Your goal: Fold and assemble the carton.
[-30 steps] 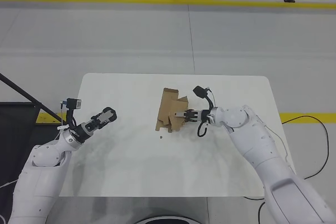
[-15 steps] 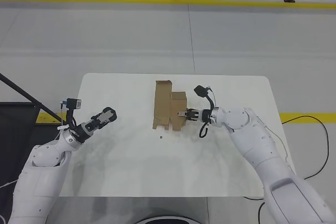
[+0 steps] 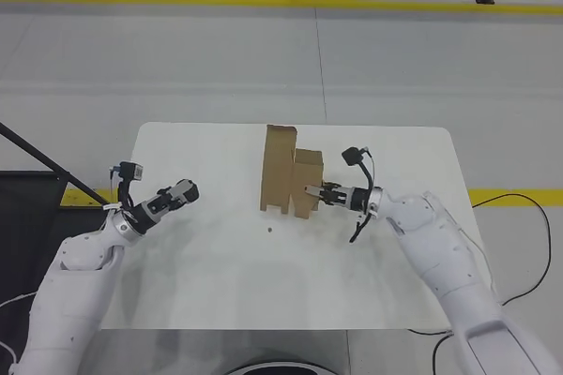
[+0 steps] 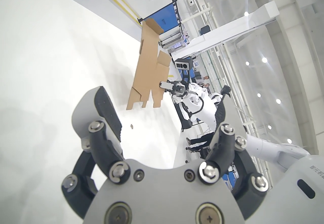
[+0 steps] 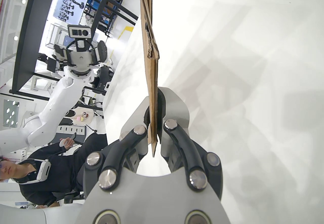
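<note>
A flat, unfolded brown carton is held up in the air near the middle of the white table. My right gripper is shut on the carton's right edge; in the right wrist view the cardboard runs edge-on between the fingers. From the left wrist view the carton is seen lifted off the tabletop, with the right gripper pinching it. My left gripper hovers over the table's left side, well apart from the carton, open and holding nothing.
A tiny brown scrap lies on the table just in front of the carton. The table's front edge and left edge are close to my left arm.
The right gripper has closed on the carton and raised it a little, and the arm has shifted slightly right. The left arm has edged a little.
</note>
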Available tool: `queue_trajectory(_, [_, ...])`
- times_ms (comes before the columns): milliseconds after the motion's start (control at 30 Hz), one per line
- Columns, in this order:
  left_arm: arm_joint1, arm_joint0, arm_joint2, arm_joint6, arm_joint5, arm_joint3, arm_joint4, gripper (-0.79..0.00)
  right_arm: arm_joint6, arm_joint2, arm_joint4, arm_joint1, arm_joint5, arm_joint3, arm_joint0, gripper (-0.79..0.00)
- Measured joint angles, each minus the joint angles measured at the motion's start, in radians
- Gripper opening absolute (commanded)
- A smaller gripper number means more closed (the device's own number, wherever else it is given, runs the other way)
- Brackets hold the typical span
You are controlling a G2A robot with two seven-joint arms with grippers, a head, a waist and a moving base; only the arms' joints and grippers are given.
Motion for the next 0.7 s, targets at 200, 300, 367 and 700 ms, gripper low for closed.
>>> queue_trajectory(200, [-0.001,-0.029,0.019,-0.007,-0.045,0.047,-0.002,0.000,0.044,0.082,0.035,0.042,-0.028,-0.150,-0.101,-0.785])
queue_trajectory(300, [0.000,-0.030,0.017,0.000,-0.045,0.052,0.013,0.000,0.078,0.114,0.045,0.060,-0.027,-0.230,-0.148,-0.785])
queue_trajectory(367, [0.000,-0.030,0.017,-0.001,-0.045,0.051,0.010,0.000,0.087,0.119,0.041,0.063,-0.023,-0.249,-0.157,-0.785])
queue_trajectory(700, [0.000,-0.029,0.019,0.001,-0.042,0.049,0.010,0.000,0.086,0.118,0.041,0.063,-0.023,-0.246,-0.155,-0.785])
